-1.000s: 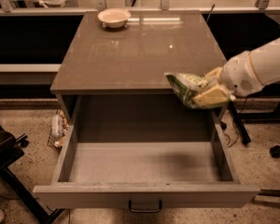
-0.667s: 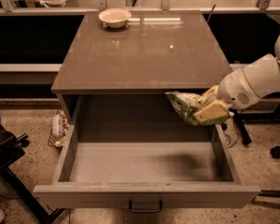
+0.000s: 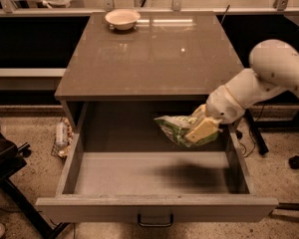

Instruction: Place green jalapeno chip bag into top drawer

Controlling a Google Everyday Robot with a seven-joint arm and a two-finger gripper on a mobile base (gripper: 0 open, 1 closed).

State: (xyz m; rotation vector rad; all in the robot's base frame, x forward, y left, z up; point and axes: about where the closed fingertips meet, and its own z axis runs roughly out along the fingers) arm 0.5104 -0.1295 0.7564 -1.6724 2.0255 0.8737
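The green jalapeno chip bag is a crinkled light-green foil bag held in the air over the right rear of the open top drawer. My gripper is shut on the bag's right end, its pale fingers clamping it. The white arm reaches in from the right over the drawer's right wall. The drawer is pulled fully out; its grey floor is bare and the bag's shadow lies on it. The dark handle shows on the front panel.
A shallow white bowl sits at the back left of the cabinet top. A black chair base stands at the left. A small object lies on the floor left of the cabinet. Cables and a stand are at the right.
The gripper with the bag has moved down and to the left, from the level of the cabinet top's right edge to inside the drawer opening.
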